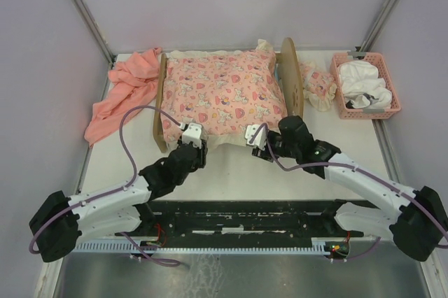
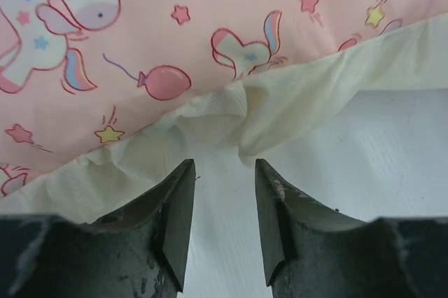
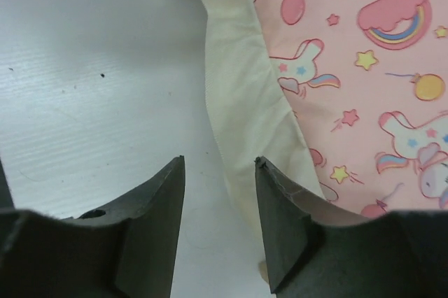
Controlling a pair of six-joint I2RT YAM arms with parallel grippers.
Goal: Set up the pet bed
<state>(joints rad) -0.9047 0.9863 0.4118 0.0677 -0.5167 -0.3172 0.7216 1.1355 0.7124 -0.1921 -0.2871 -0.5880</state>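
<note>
No legible text, label, brand or number in any view

From my seat I see a white table (image 1: pixel 231 168) with the pet bed (image 1: pixel 290 74) standing at its far middle, wooden end boards upright at either side. A pink unicorn blanket (image 1: pixel 220 91) covers the bed, and its cream edge spills over the bed's near side onto the bare tabletop. Left of the bed, touching its end board, a salmon cloth (image 1: pixel 126 95) lies crumpled and trails toward the near left. Just right of the bed sits a small frilled pillow (image 1: pixel 318 87). Beyond that pillow, further right of the bed, a pink basket (image 1: pixel 367 112) rests on the table, with white fabric bundled inside.
</note>
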